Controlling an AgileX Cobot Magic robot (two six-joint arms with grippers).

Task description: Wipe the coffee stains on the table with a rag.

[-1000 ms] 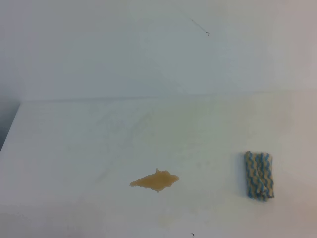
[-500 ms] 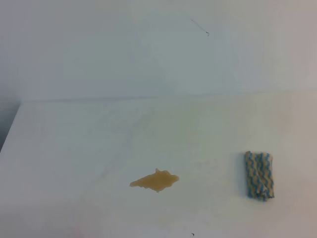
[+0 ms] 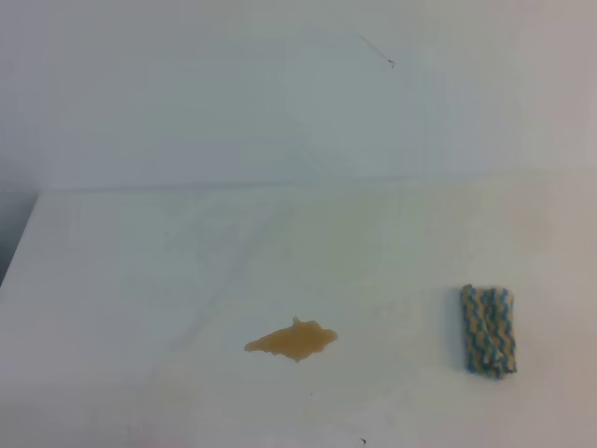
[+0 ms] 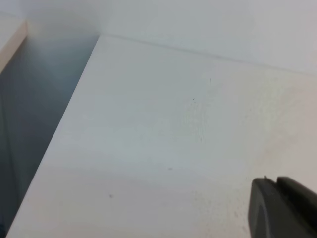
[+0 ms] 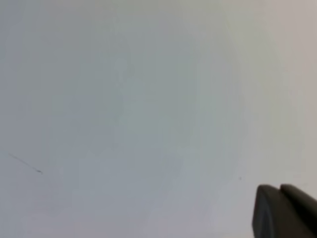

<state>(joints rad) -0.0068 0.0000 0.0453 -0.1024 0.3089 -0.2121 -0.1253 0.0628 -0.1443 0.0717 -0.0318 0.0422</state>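
Observation:
The coffee stain (image 3: pixel 291 341) is a tan-brown jagged blotch on the white table (image 3: pixel 140 280), front centre in the exterior high view. The rag (image 3: pixel 488 329), folded with blue, cream and yellow zigzag stripes, lies flat to the right of the stain, well apart from it. Neither gripper shows in the exterior high view. In the left wrist view only a dark finger (image 4: pixel 282 208) shows at the bottom right, above bare tabletop. In the right wrist view a dark finger (image 5: pixel 282 210) shows at the bottom right against a plain white surface. Stain and rag are out of both wrist views.
A white wall (image 3: pixel 280 93) rises behind the table. The table's left edge (image 4: pixel 59 134) drops to a dark gap. Faint yellowish smears (image 3: pixel 373 233) cross the tabletop.

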